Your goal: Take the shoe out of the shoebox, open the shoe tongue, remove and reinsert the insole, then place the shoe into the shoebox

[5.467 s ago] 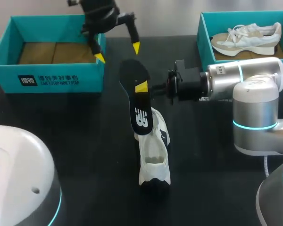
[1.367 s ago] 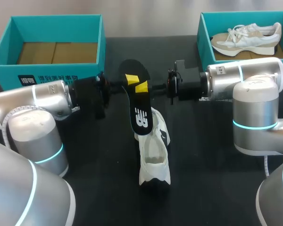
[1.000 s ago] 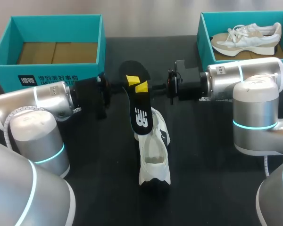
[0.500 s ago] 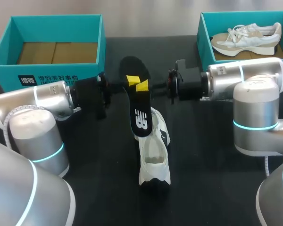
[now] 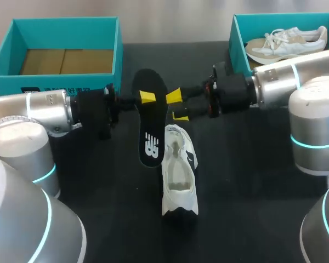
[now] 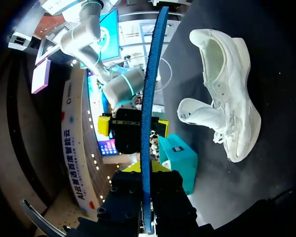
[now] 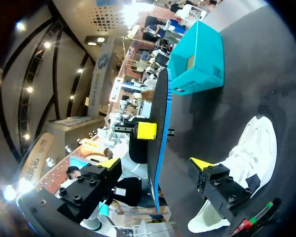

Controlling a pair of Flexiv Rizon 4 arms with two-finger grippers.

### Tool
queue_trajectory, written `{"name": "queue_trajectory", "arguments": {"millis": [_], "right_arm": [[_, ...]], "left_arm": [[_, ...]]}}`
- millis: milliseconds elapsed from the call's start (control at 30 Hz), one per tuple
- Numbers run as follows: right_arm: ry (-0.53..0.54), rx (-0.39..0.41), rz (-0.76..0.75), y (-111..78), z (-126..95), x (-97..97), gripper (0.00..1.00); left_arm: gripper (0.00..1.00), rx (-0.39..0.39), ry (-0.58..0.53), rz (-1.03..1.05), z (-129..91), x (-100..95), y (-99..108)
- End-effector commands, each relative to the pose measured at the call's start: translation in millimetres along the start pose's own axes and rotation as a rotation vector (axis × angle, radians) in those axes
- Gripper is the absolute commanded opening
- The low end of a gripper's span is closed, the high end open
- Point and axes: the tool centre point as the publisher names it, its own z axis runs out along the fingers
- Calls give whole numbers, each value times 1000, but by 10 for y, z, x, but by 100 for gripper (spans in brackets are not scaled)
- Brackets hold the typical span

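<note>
A black insole (image 5: 147, 127) hangs over the table beside the white shoe (image 5: 179, 176), its heel end low by the shoe's tongue. My left gripper (image 5: 146, 97) is shut on the insole's upper part. In the left wrist view the insole (image 6: 148, 98) stands edge-on between that gripper's fingers (image 6: 147, 170), with the shoe (image 6: 227, 94) upright on its sole ahead. My right gripper (image 5: 177, 106) is open just right of the insole, touching nothing. From the right wrist the insole (image 7: 161, 133) stands ahead of the open right gripper (image 7: 155, 165), and the shoe (image 7: 249, 153) lies beside it.
An empty teal shoebox (image 5: 60, 24) stands at the back left. A second teal box (image 5: 237, 33) at the back right holds another white and beige shoe (image 5: 288, 44). My right arm reaches across in front of that box.
My right gripper has opened and let go of the insole, drawing back to the right. The left gripper has taken over the insole and carried it slightly left and lower.
</note>
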Motion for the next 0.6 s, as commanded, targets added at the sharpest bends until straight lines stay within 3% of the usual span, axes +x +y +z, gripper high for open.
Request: {"name": "queue_trajectory", "arguments": {"millis": [33, 433, 600], "right_arm": [[-7, 12, 1, -7, -148, 24, 100], [-7, 12, 1, -7, -148, 24, 100], [-113, 110, -154, -122, -288, 41, 100]], "left_arm": [[0, 5, 18, -5, -198, -86, -105], [0, 69, 65, -15, -369, -102, -261], [0, 88, 65, -24, -435, -118, -298]]}}
